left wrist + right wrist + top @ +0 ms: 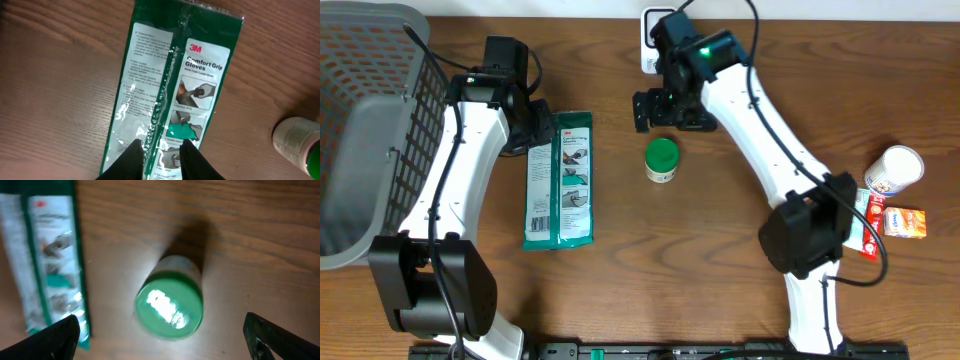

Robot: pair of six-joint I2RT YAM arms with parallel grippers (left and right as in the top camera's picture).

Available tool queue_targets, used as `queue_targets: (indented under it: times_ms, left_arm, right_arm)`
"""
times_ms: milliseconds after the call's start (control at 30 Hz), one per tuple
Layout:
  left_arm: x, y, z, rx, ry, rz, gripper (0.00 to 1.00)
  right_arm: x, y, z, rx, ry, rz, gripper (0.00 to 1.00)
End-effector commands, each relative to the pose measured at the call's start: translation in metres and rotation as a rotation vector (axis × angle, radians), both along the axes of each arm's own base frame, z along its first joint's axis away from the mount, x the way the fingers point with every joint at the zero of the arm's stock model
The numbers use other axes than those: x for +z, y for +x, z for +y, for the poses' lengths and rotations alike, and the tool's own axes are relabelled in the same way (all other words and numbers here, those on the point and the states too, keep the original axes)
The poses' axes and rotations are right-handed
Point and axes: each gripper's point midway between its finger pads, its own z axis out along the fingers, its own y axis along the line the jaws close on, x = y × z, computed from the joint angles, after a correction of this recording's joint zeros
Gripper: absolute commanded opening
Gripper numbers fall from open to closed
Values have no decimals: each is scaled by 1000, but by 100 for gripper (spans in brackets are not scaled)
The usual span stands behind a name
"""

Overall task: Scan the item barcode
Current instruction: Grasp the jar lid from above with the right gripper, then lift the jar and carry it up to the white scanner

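Glove packet flat on desk, beside green-lidded jar | left pincer barely parted over packet seam, grip unclear | right pincer spread wide above jar, untouched | packet looks light, floppy, slick: pinch an edge!

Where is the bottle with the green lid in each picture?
Overhead: the bottle stands near the middle of the picture, right of the glove pack.
Left wrist: the bottle is low at the right edge, partly cut off.
Right wrist: the bottle is in the middle, seen from above.
Shared landmark: the glove pack lies left of the bottle in all three views.
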Motion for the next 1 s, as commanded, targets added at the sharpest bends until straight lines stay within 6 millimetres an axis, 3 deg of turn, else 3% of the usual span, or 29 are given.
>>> queue_targets:
  times_ms: [0,167,333,700,867,967]
  left_arm:
    - [1,-4,4,2,14,5,27]
    - [1,-4,4,2,14,5,28]
    - [1,-4,4,2,14,5,28]
    - [1,-4,4,2,14,5,28]
    - [1,-4,4,2,14,5,28]
    - [1,-4,4,2,14,5,29]
  right_arm:
    - [-33,5,-7,-58,-72,38,99]
    - [-68,2,-2,-47,-104,101,99]
    - [-88,-4,7,-23,-123,129,99]
    - [-88,-20,9,0,-151,171,99]
    - [-88,-21,9,1,-153,173,81]
    - [-89,-21,7,-1,-164,170,78]
